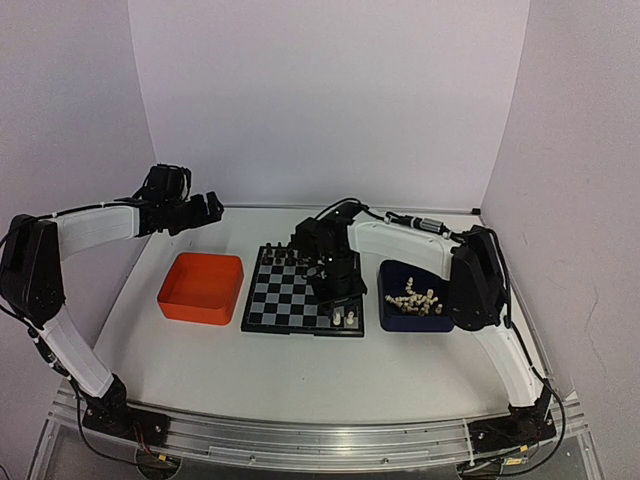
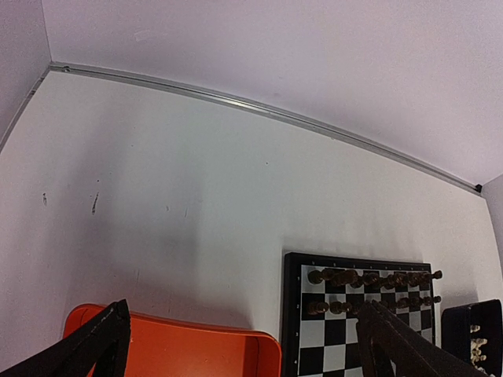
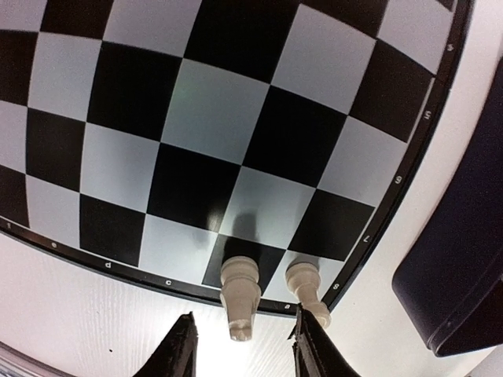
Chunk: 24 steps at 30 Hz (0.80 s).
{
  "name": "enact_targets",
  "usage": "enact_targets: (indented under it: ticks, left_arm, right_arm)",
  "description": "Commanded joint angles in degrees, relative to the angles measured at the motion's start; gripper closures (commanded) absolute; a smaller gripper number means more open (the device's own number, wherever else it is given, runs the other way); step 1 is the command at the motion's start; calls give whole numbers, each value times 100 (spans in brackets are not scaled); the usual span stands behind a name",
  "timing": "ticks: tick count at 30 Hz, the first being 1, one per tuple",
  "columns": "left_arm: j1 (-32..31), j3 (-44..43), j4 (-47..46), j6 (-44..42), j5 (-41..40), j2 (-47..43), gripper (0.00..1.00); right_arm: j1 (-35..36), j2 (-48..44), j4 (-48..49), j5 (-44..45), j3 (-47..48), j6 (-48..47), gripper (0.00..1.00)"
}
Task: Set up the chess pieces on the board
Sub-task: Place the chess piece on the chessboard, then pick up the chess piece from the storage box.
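Observation:
The board (image 1: 288, 298) lies mid-table, between the two trays. Two cream-white chess pieces (image 1: 345, 318) stand side by side in its near right corner. My right gripper (image 1: 338, 298) hangs right over them. In the right wrist view its fingers stand open around the left piece (image 3: 240, 294), with a gap on each side. The other piece (image 3: 305, 287) stands just beyond the right finger (image 3: 313, 342). More white chess pieces (image 1: 415, 298) lie heaped in the dark blue tray (image 1: 398, 322). My left gripper (image 1: 197, 210) hangs wide open and empty above the table, behind the orange tray.
Black pieces (image 1: 287, 256) fill the board's two far rows, also seen from the left wrist (image 2: 369, 279). The orange tray (image 1: 200, 288) lies left of the board with nothing showing inside. The dark blue tray (image 3: 464, 267) sits close to the board's right rim. White walls enclose the table.

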State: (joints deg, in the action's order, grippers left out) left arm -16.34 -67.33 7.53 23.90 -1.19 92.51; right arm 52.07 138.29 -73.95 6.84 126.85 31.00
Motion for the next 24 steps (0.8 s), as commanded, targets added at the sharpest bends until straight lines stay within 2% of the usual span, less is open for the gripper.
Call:
enact_targets:
  ticks: [1, 7, 9, 17, 24]
  left_arm:
    - [7, -74, -135, -64, 14, -241, 0]
    - [8, -71, -246, -7, 14, -302, 0]
    - [8, -79, -282, 22, 5, -296, 0]
    - [7, -195, -321, 154, -70, -145, 0]
    - [7, -369, -358, 327, -154, 65, 0]
  right_arm:
    - [14, -952, -15, 382, 130, -146, 55]
    - [-76, -1652, 128, 1208, -137, -493, 30]
    - [-244, -1894, 289, 1198, -369, -560, 26]
    - [-1357, -2744, 981, 438, -1743, -948, 26]
    - [-2138, -3064, 1224, 571, -2655, -1337, 27]
